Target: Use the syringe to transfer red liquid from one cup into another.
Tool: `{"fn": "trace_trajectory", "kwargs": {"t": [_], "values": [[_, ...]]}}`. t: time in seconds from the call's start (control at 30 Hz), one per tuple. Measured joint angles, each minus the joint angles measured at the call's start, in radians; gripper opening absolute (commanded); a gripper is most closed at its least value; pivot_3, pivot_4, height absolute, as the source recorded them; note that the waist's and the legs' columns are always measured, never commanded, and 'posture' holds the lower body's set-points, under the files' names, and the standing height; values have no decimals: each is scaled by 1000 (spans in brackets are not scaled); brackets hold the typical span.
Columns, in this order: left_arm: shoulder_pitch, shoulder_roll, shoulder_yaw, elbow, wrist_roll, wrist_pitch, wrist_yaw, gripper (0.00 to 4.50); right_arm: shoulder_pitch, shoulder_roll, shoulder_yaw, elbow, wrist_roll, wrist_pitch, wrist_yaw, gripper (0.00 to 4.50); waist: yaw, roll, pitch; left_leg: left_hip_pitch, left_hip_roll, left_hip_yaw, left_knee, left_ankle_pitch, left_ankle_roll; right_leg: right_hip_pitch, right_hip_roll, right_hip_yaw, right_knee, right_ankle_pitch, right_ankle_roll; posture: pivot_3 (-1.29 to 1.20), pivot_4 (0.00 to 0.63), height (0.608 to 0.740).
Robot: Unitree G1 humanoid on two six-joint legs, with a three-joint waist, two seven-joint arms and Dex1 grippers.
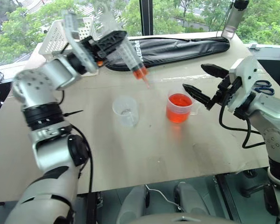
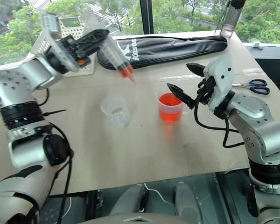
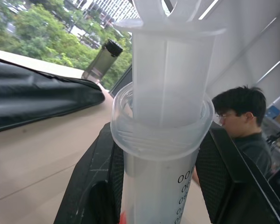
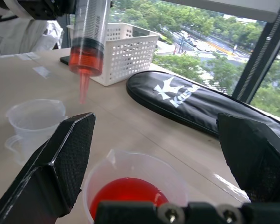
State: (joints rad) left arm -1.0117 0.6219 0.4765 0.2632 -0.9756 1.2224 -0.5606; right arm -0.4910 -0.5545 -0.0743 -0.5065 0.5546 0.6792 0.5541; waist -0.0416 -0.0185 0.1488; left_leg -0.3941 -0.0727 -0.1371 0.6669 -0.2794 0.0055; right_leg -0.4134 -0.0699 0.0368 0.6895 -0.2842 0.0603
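Note:
My left gripper (image 1: 115,44) is shut on the barrel of the clear syringe (image 1: 130,58), which is held tilted in the air with its plunger pulled out. Red liquid (image 1: 140,72) fills the lower end of the barrel, and the tip points down over the table between the two cups. The cup holding red liquid (image 1: 178,108) stands on the right. An empty clear cup (image 1: 126,111) stands to its left. My right gripper (image 1: 192,76) is open just right of the red cup, one finger close to its rim; in the right wrist view its fingers (image 4: 60,163) flank that cup (image 4: 130,186).
A white basket (image 1: 60,32) and a long black bag (image 1: 177,46) lie at the back of the table. A dark bottle (image 1: 233,18) stands at the far right corner, and scissors (image 1: 263,86) lie at the right edge. A person (image 3: 245,121) sits beyond the table.

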Motion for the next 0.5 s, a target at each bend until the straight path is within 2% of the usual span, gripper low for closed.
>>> {"fn": "trace_trajectory", "kwargs": {"t": [0.13,0.3,0.5], "values": [[57,117,-60,-89,35,-31,-90,1548,-46,25,37,50,-19,-32,11,4500,-1,0,0,0,0,0,0,0,0,0,0,0,0,0,0,0,150,740],[128,148,-139,-185,86,-114,-170,1548,-169,69,86,110,-36,-52,28,4500,0,0,0,0,0,0,0,0,0,0,0,0,0,0,0,0,150,740],[229,206,-220,-260,181,-251,-269,1548,-414,150,132,257,-52,-37,26,4500,-12,0,0,0,0,0,-2,0,0,0,0,0,-1,0,0,0,150,740]]}}
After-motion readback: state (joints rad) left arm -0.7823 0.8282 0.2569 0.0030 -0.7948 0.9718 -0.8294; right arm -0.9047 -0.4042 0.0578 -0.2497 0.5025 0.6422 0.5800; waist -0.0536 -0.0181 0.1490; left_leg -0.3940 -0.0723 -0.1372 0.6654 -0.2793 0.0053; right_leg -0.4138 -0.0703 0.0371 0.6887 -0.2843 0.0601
